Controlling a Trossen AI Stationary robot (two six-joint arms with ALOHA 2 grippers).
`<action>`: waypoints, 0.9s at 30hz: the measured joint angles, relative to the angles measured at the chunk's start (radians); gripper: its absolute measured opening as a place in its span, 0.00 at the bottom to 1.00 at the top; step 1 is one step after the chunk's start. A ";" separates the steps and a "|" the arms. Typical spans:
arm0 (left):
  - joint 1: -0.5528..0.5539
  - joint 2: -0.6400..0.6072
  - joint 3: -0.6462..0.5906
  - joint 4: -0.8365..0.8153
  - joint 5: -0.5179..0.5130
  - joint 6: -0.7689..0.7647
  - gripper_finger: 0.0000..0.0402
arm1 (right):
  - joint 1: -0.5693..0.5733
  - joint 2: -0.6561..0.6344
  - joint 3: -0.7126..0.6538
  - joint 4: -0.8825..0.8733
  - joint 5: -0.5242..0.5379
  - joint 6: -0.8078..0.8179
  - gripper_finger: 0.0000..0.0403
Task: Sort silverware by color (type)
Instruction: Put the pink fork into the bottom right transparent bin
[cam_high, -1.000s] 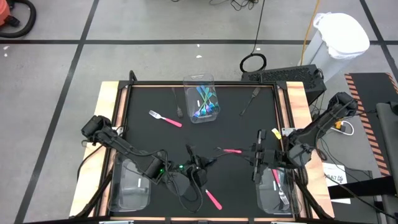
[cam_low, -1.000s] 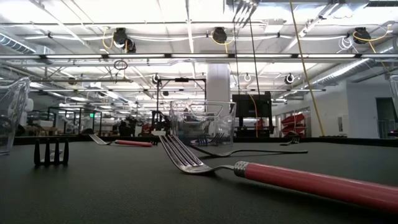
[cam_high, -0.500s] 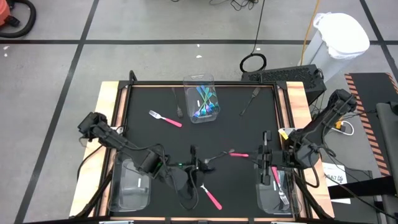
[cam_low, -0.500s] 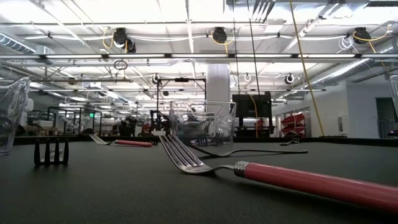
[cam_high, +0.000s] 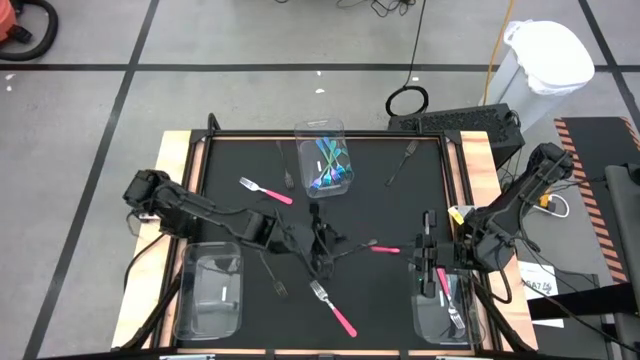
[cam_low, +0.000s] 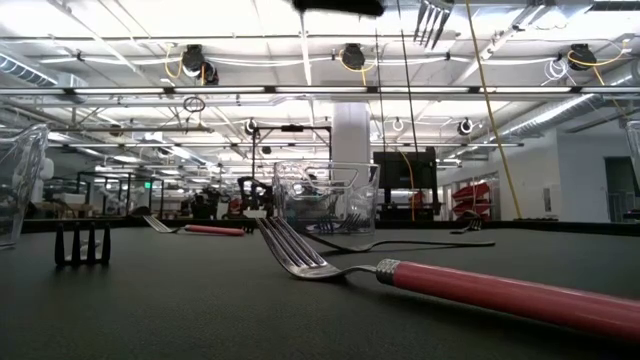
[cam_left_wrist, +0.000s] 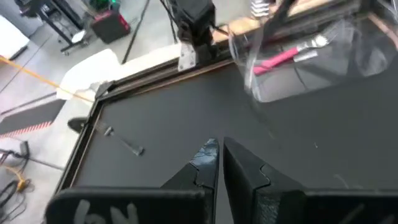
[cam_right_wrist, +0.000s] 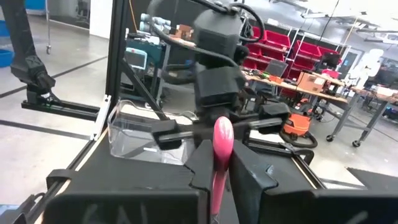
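Silverware is lying scattered on the black counter (cam_high: 230, 220): a pink fork (cam_high: 265, 191) at back left, another pink fork (cam_high: 333, 308) at front center, teal pieces (cam_high: 328, 165) sitting in the clear bin (cam_high: 322, 130) at the back. Right gripper (cam_high: 424, 262) is hanging over the right front bin (cam_high: 442, 322), clamped on a pink-handled fork (cam_right_wrist: 219, 160). Left gripper (cam_high: 322, 248) is hovering at counter center, fingers (cam_left_wrist: 205, 165) pressed together on nothing.

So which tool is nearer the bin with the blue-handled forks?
Left. The left tool is mid-table just in front of the bin; the right tool sits farther off, over the right bin.
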 joint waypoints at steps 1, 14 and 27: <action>0.008 -0.023 -0.034 0.006 0.008 0.000 0.07 | 0.000 -0.003 0.000 -0.009 0.001 0.009 0.06; 0.046 -0.277 -0.290 0.130 0.019 -0.026 0.07 | 0.006 -0.056 0.000 -0.153 -0.056 0.146 0.07; 0.057 -0.347 -0.402 0.268 0.176 -0.026 0.07 | 0.006 -0.073 0.000 -0.218 -0.259 0.229 0.07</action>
